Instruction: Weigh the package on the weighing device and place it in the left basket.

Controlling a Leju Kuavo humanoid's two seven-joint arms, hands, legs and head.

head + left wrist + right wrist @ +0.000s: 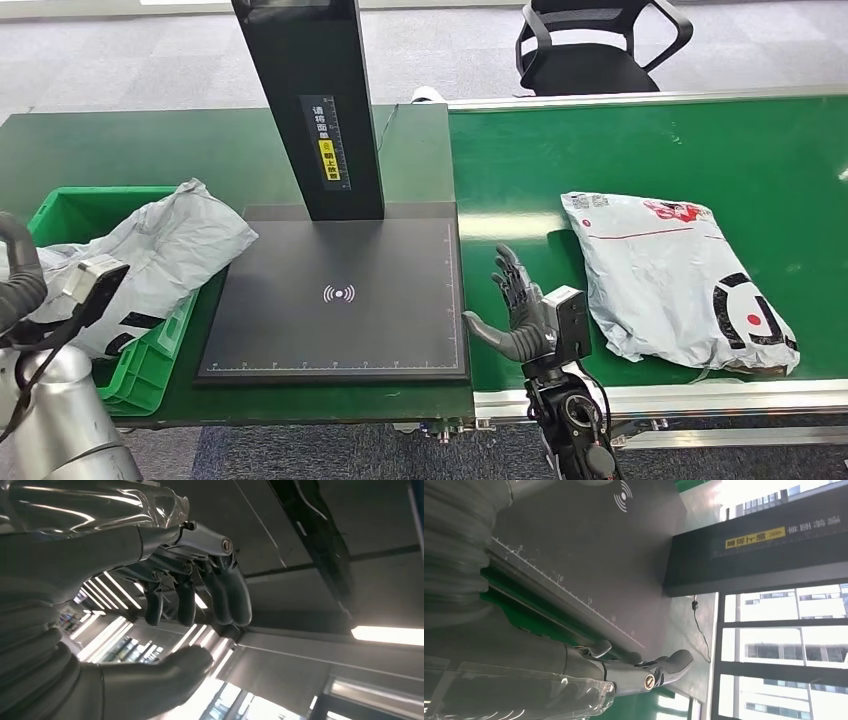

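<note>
On the green surface [640,150], a package [675,280] is seen lying just right of the empty-palmed, spread right hand [520,305], beside the weighing device [340,300], while another package [165,250] is draped over the left basket [60,210].

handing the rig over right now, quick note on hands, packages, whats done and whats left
Right hand: open, holding nothing, raised between the scale platform and the package on the belt.
Left hand: open, holding nothing, wrist camera facing the ceiling.
One grey package already lies in the green basket, spilling over its rim.
The scale platform is bare.
Left: pick up the belt package, weigh it, put it in the basket.
</note>
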